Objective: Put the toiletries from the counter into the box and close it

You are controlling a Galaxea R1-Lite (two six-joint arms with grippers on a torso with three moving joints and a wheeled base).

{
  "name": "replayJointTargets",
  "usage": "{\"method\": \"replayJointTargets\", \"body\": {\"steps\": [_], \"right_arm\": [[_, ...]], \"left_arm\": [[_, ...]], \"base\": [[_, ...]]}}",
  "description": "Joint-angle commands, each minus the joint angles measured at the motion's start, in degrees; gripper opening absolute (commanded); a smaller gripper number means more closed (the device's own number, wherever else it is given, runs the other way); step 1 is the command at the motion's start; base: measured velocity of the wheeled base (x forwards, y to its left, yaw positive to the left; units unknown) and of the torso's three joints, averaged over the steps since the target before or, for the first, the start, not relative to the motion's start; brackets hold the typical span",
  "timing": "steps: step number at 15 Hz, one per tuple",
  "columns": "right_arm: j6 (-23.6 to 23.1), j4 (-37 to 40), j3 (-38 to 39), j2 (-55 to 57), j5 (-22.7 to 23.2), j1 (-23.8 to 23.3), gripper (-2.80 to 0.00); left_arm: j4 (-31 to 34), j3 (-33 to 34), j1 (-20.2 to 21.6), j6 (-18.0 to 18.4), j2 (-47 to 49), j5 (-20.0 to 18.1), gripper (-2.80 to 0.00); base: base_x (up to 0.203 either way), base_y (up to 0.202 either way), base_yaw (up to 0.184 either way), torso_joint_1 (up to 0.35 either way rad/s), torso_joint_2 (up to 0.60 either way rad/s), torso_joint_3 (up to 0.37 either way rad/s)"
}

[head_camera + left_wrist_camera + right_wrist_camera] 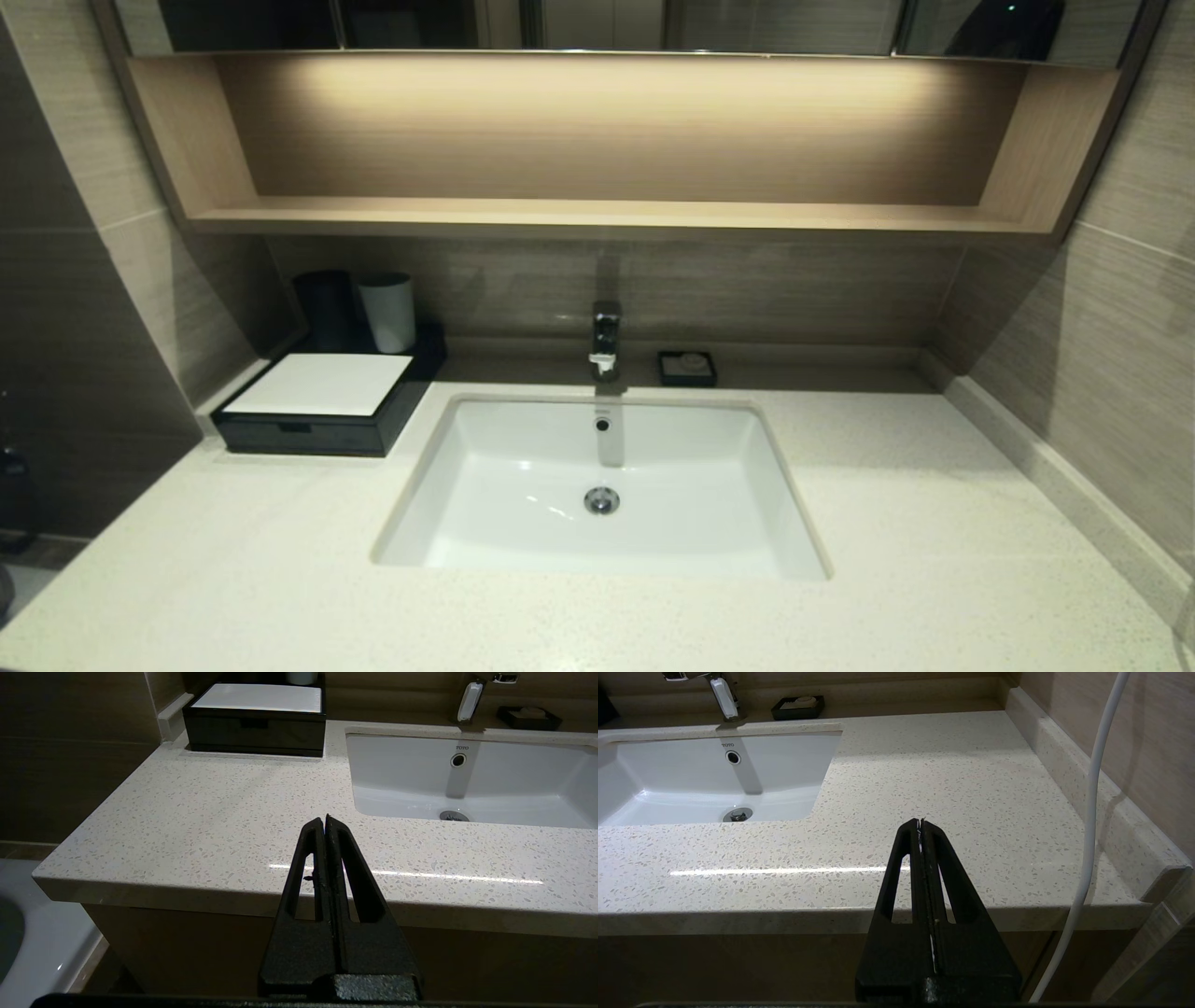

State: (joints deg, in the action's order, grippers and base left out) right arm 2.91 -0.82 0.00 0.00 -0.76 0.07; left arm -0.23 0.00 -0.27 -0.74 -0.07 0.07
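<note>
The black box (322,406) with a white top panel stands at the back left of the speckled counter (934,523), its drawer pushed in; it also shows in the left wrist view (256,716). No toiletries but a bar of soap show on the counter in any view. My left gripper (325,819) is shut and empty, held off the counter's front edge, left of the sink. My right gripper (920,822) is shut and empty, off the front edge, right of the sink. Neither arm shows in the head view.
A white sink (485,523) with a chrome tap (605,338) is set in the counter's middle. A black tumbler (324,310) and a white tumbler (387,312) stand behind the box. A small black dish (686,368) sits by the tap. A white cable (1092,826) hangs at the right.
</note>
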Motion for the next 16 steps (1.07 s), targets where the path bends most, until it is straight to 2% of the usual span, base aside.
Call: {"method": "replayJointTargets", "body": {"steps": [1, 16], "right_arm": [[0.35, -0.06, 0.0, 0.0, -0.04, 0.01, -2.8], [-0.19, 0.03, 0.0, 0.0, 0.05, 0.01, -2.8]], "left_arm": [[-0.03, 0.09, 0.0, -0.05, -0.01, 0.01, -2.8], [-0.03, 0.09, 0.0, -0.05, -0.01, 0.01, -2.8]], "base": [[0.0, 0.0, 0.0, 0.0, 0.0, 0.0], [0.0, 0.0, 0.0, 0.0, 0.0, 0.0]]}}
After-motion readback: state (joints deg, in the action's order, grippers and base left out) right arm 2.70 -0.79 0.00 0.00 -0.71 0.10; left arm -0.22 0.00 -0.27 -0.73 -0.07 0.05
